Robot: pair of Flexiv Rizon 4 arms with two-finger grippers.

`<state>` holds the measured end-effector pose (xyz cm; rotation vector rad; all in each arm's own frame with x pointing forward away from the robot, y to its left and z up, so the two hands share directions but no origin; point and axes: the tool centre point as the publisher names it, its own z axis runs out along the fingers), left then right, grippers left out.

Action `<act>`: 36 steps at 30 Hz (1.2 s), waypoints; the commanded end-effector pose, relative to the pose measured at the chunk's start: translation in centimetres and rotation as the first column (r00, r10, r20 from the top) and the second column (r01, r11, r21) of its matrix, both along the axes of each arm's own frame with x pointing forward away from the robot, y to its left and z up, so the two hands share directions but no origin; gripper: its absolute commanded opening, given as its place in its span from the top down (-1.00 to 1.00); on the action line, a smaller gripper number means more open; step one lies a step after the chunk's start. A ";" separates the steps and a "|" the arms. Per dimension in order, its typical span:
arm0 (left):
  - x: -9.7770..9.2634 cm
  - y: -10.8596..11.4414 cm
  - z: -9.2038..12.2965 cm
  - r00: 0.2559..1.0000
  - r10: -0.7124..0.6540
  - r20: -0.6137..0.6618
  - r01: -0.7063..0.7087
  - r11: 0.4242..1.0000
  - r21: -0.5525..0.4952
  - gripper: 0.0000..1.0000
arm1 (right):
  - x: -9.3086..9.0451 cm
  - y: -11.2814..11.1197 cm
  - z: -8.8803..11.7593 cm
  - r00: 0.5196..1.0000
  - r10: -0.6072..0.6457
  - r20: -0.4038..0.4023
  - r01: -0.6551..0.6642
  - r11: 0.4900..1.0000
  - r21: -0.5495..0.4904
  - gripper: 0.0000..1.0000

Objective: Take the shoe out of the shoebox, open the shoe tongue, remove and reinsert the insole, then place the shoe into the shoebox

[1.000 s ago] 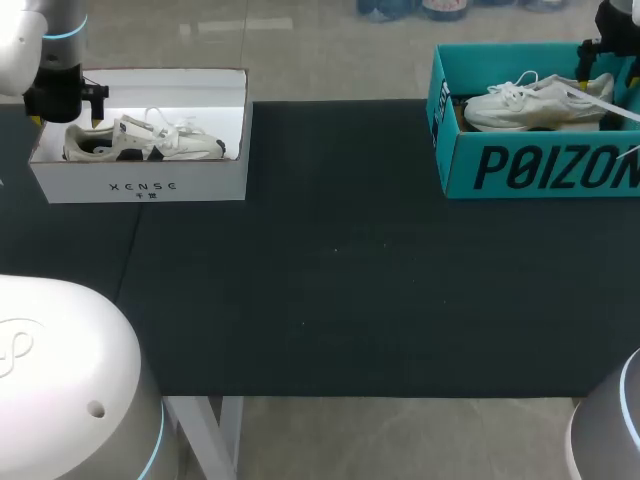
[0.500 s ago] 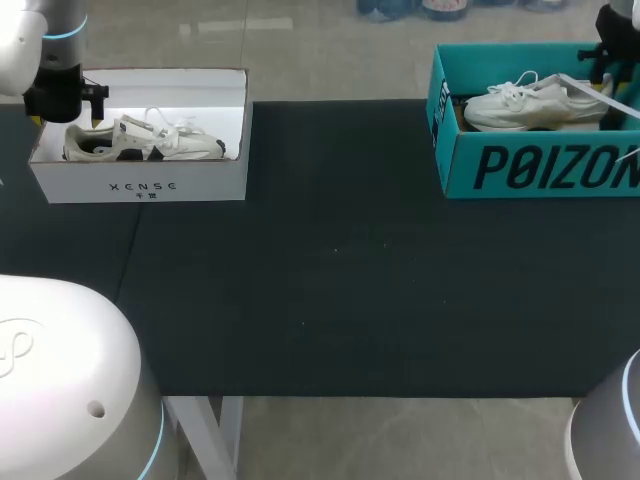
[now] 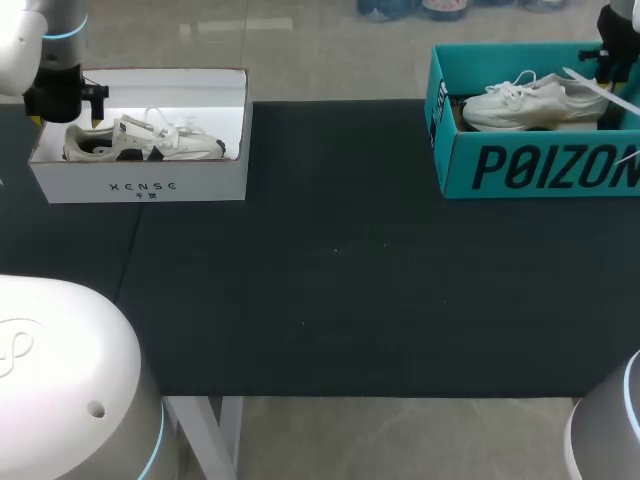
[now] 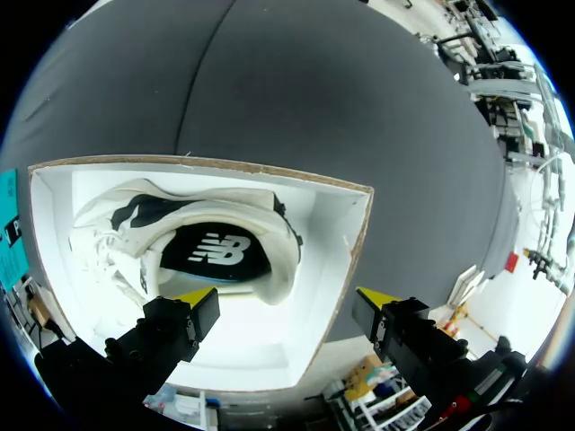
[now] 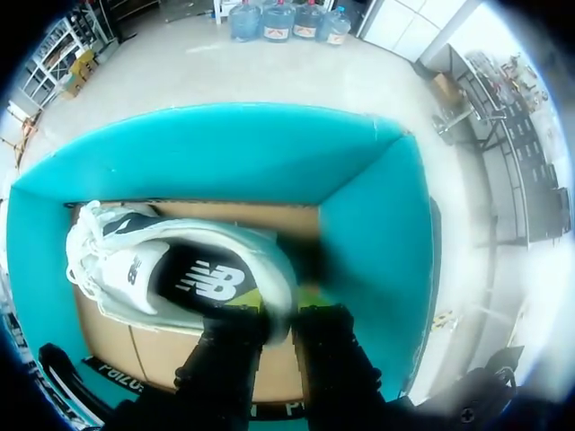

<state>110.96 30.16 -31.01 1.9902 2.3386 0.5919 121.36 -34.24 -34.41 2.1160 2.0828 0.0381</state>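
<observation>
lifting: the white shoe [image 3: 530,102] in the teal shoebox [image 3: 540,168], upper right of the head view, is seen no higher at the heel compared with a second ago; it is not yet out of the box.
right gripper [image 5: 269,314]: clenched on the white shoe, with the heel rim pinched between the two fingers; it has not yet been drawn up.
box shift: the teal shoebox has been nudged a touch toward frame left.
left gripper [image 4: 286,301]: unchanged, released, nothing grasped; it is held over the heel end of the black-and-white shoe [image 4: 193,242], which is lying in the white shoebox [image 4: 350,242] at upper left of the head view.
meaning: take-out is judged under way on the right side only; tongue and insole steps are not yet begun.
risk: the box could be dragged along if the toe catches on a wall.
surface: a dark mat [image 3: 340,280] is laid across the table, both boxes at its far edge.
room: the span of mat between the boxes, frame centre, is judged ample for a shoe to be set down and worked on.
</observation>
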 end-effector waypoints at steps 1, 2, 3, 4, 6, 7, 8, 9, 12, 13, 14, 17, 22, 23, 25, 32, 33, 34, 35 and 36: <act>-0.1 0.0 0.0 1.000 -0.001 0.002 0.001 1.000 0.001 -1.00 | 1.0 -0.2 -0.4 0.999 -0.003 -0.032 0.003 1.000 0.004 1.00; -0.1 0.0 0.0 1.000 -0.001 0.002 0.001 1.000 0.001 -1.00 | 0.9 -0.2 -0.4 1.000 -0.004 -0.030 0.004 1.000 0.004 1.00; -0.1 0.0 0.0 1.000 -0.001 0.002 0.001 1.000 0.001 -1.00 | 0.8 -0.2 -0.4 1.000 -0.004 -0.028 0.004 1.000 0.003 1.00; -0.1 0.0 0.0 1.000 -0.001 0.002 0.001 1.000 0.001 -1.00 | 0.7 -0.3 -0.2 1.000 -0.004 -0.025 0.004 1.000 0.003 1.00; -0.1 0.0 0.0 1.000 -0.001 0.002 0.001 1.000 0.001 -1.00 | 0.5 -0.3 0.1 1.000 -0.005 -0.017 0.005 1.000 0.004 1.00; -0.1 0.0 0.0 1.000 -0.001 0.002 0.001 1.000 0.001 -1.00 | 0.4 -0.3 0.2 1.000 -0.005 -0.014 0.005 1.000 0.004 1.00; -0.1 0.0 0.0 1.000 -0.001 0.002 0.001 1.000 0.001 -1.00 | 0.2 -0.3 0.4 1.000 -0.004 -0.006 0.004 1.000 0.007 1.00; -0.1 0.0 0.0 1.000 -0.001 0.002 0.001 1.000 0.001 -1.00 | 0.1 -0.3 0.6 1.000 -0.005 -0.001 0.005 1.000 0.007 1.00; -0.1 0.0 0.0 1.000 -0.001 0.002 0.001 1.000 0.001 -1.00 | -0.3 -0.3 1.4 1.000 -0.009 0.014 0.008 1.000 0.013 1.00; -0.1 0.0 0.0 1.000 -0.001 0.002 0.001 1.000 0.001 -1.00 | -0.4 -0.3 1.6 1.000 -0.009 0.017 0.008 1.000 0.015 1.00; -0.1 0.0 0.0 1.000 -0.001 0.002 0.001 1.000 0.001 -1.00 | -0.5 -0.3 2.0 1.000 -0.007 0.022 0.007 1.000 0.015 1.00; -0.1 0.0 0.0 1.000 -0.001 0.002 0.001 1.000 0.001 -1.00 | -1.1 -0.3 2.9 0.999 -0.009 0.033 0.009 1.000 0.014 1.00; -0.1 0.0 0.0 1.000 -0.001 0.002 0.001 1.000 0.001 -1.00 | -2.0 -0.4 4.6 0.999 -0.018 0.049 0.017 1.000 0.020 1.00; -0.1 0.0 0.0 1.000 -0.001 0.002 0.001 1.000 0.001 -1.00 | -2.1 -0.4 4.8 0.999 -0.019 0.050 0.018 1.000 0.021 1.00; -0.1 0.0 0.0 1.000 -0.001 0.002 0.001 1.000 0.001 -1.00 | -2.4 -0.3 5.4 0.998 -0.021 0.055 0.020 0.999 0.027 1.00; -0.1 0.0 0.0 1.000 -0.001 0.002 0.001 1.000 0.001 -1.00 | -3.5 0.2 7.5 0.997 -0.025 0.079 0.022 0.999 0.041 1.00; -0.1 0.0 0.0 1.000 -0.001 0.002 0.001 1.000 0.001 -1.00 | -3.7 0.3 7.9 0.996 -0.025 0.084 0.021 0.999 0.044 1.00; -0.1 0.0 0.0 1.000 -0.001 0.002 0.001 1.000 0.001 -1.00 | -3.8 0.4 8.3 0.996 -0.024 0.088 0.020 0.999 0.046 1.00; -0.1 0.0 0.0 1.000 -0.001 0.002 0.001 1.000 0.001 -1.00 | -3.9 0.5 8.6 0.996 -0.025 0.089 0.020 0.999 0.047 1.00; -0.1 0.0 0.0 1.000 -0.001 0.002 0.001 1.000 0.001 -1.00 | -3.9 0.6 9.0 0.995 -0.024 0.095 0.019 0.999 0.050 1.00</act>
